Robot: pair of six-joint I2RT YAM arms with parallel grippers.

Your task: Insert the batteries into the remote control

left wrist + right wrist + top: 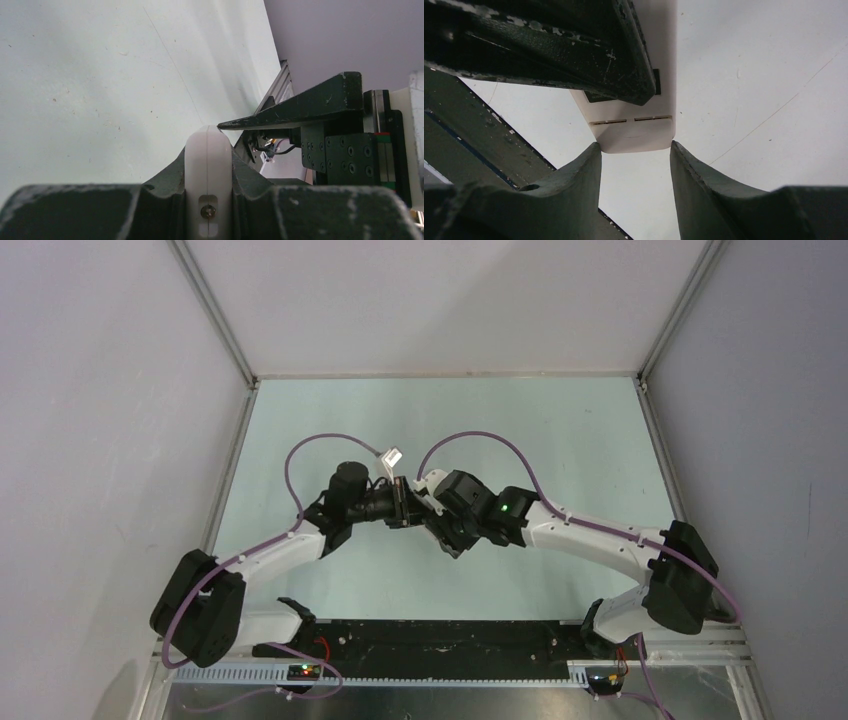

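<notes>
The white remote control [207, 170] is held in the air over the middle of the table, edge-on between the dark fingers of my left gripper [207, 161], which is shut on it. In the right wrist view its plain white end [644, 131] sits between the tips of my right gripper [634, 149], which press on both corners. From above, the left gripper [408, 506] and right gripper [422, 502] meet tip to tip around the remote [428, 502]. No batteries are in view.
The pale green table [560, 440] lies below, boxed in by grey walls with metal rails [215, 315]. A small white piece [392, 455] shows behind the left wrist by the purple cable loop. A dark right finger [300, 105] crosses the left wrist view.
</notes>
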